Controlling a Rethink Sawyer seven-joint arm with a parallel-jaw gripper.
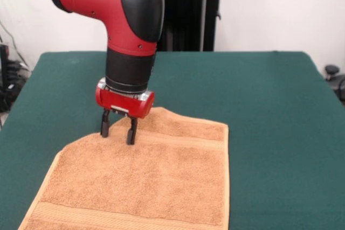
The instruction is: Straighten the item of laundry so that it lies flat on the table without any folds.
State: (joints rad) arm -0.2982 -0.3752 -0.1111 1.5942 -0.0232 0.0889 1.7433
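Here, only the front view is given, and in it the towel [145,181] is seen lying on the green table [269,95], in the near part of it and somewhat to the left of the middle. Most of the towel is spread flat, with a woven band visible near its far edge and another one near the bottom of the picture, where the cloth is cut by the frame. The far left corner is not laid out: the edge there runs diagonally and the cloth is raised a little, just under the gripper [118,131]. The red and black arm [126,25] is brought down from above, and the gripper is held vertically over this corner. Its two black fingers [105,124] are kept wide apart, and their tips are seen touching the towel surface or standing just above it; no cloth is seen pinched between them.
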